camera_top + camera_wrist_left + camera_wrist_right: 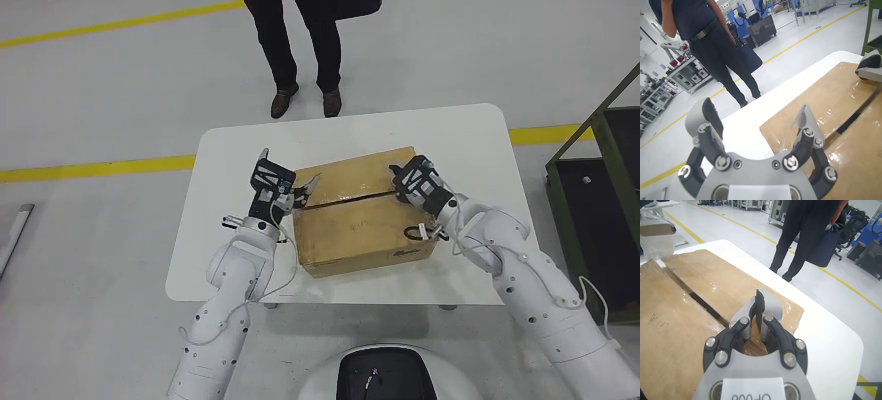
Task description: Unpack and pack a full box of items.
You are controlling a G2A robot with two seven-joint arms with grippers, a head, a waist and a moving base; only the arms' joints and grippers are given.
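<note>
A brown cardboard box (350,215) stands mid-table, its two top flaps down with a narrow dark gap (345,203) between them and shiny clear tape on top. My left gripper (290,172) is open at the box's left end. One finger (806,121) hangs over the far-left corner of the box (838,98), the other (712,115) over bare table. My right gripper (404,170) is shut, empty, just above the far flap near the right end. In the right wrist view its pads (759,302) meet over the box (677,317).
The white table (220,200) has bare room on all sides of the box. A person (300,60) stands on the floor at the table's far edge. A green-framed cart (600,190) stands to the right of the table.
</note>
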